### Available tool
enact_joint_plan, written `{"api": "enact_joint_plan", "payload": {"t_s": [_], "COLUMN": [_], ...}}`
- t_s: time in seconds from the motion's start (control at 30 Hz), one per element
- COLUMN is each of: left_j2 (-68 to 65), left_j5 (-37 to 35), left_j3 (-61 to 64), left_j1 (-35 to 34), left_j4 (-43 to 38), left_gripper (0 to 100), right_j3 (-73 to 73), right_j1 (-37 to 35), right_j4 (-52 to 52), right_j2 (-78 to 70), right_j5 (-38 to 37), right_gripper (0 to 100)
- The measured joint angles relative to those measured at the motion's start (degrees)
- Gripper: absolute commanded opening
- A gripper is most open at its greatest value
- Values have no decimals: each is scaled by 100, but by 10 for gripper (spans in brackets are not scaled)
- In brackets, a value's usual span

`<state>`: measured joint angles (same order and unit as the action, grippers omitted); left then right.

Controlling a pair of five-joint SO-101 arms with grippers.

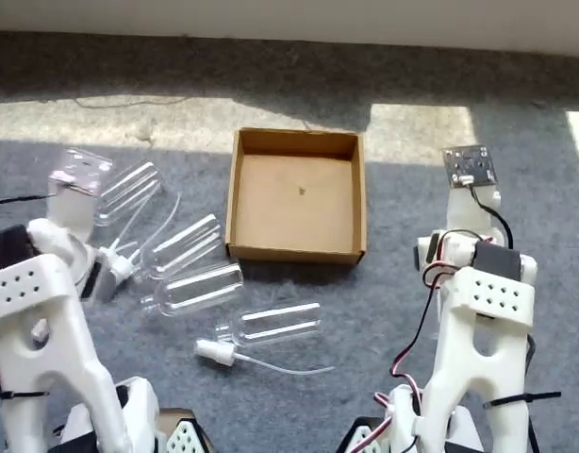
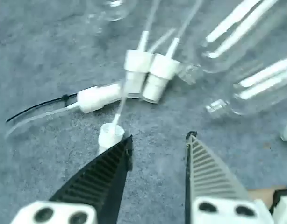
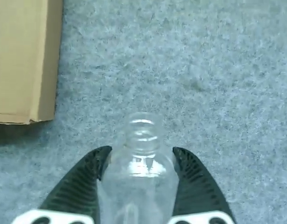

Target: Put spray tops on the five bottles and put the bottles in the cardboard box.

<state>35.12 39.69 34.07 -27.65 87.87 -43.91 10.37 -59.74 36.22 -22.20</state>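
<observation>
clear bottle [image 3: 142, 140] pinched in right jaws, base cut off; left jaws spread near spray tops [image 2: 162, 70], one partly hidden.

White printed arm shells [image 1: 459, 363] carry rows of small holes [image 1: 497, 294], black servos [image 1: 498, 257], red-black-white cables [image 1: 427, 307] and black zip ties [image 1: 521, 400]. The left gripper [image 2: 160, 136] has one black ribbed finger, one pale grey; the right gripper [image 3: 142, 150] has both black
</observation>
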Motion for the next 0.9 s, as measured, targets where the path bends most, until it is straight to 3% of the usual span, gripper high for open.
{"api": "enact_joint_plan", "payload": {"t_s": [0.1, 0.17, 0.27, 0.43, 0.63, 0.9], "left_j2": [0, 0, -26, -26, -35, -35], "left_j5": [1108, 1371, 1495, 1530, 1758, 1908], "left_j3": [0, 53, 299, 1081, 2400, 3253], "left_j1": [1160, 1978, 3156, 4659, 5081, 4703], "left_j4": [809, 1046, 1037, 246, -1152, -2382], "left_gripper": [180, 181, 182, 182, 183, 178], "right_j3": [0, 0, 0, 0, 0, 0], "right_j1": [-53, -53, -44, -53, -53, -53], "right_j4": [0, 0, 0, 0, 0, 0], "right_j2": [0, 0, 0, 0, 0, 0], "right_j5": [-44, -62, -62, -70, -70, -70], "right_gripper": [5, 5, 5, 5, 5, 5]}}
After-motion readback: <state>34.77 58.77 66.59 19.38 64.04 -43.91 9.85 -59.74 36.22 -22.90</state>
